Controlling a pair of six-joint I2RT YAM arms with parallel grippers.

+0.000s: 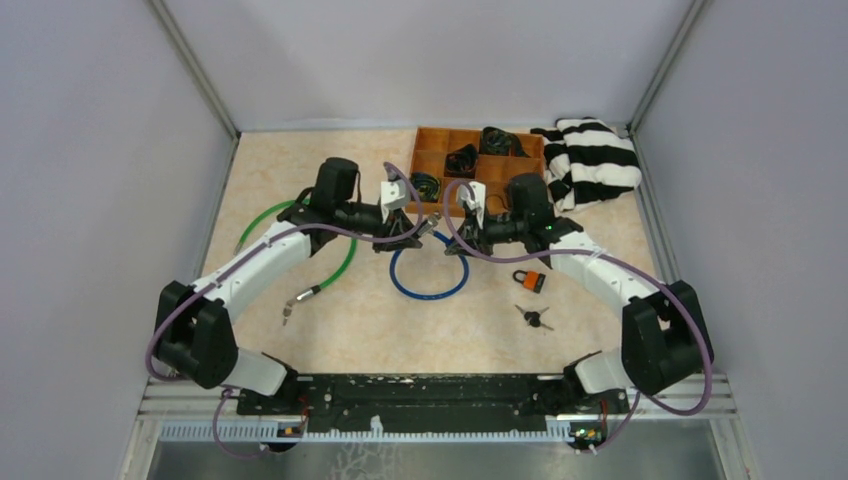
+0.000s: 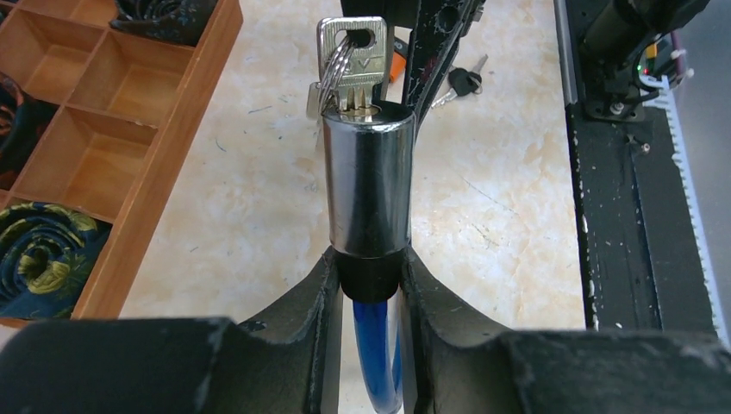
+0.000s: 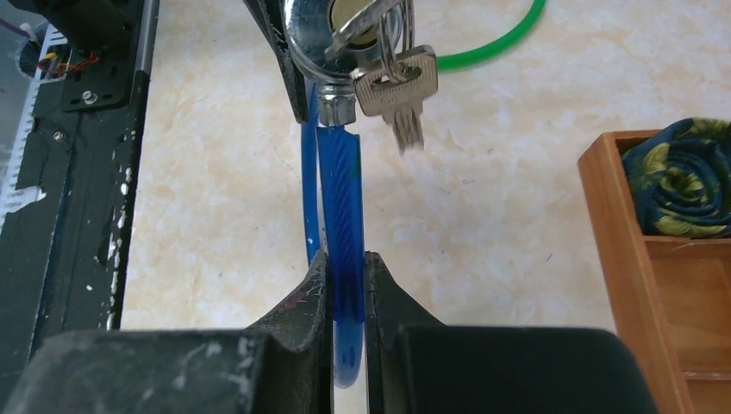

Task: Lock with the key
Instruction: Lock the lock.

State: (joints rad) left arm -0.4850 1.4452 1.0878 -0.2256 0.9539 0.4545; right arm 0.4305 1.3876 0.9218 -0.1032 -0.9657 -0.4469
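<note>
Beige marbled bench with grey walls around it is carrying everything, and both arms are meeting over the middle. So the left end effector is clamping the black collar right under the shiny chrome lock cylinder, fingers closed down to the collar's width. A silver key is sitting in the cylinder's far end, with spares hanging off its ring. The right end effector is pinching the translucent blue cable, nearly closed on it. A green cable, an orange padlock, a wooden divided tray and a black-and-white striped cloth are lying around them.
</note>
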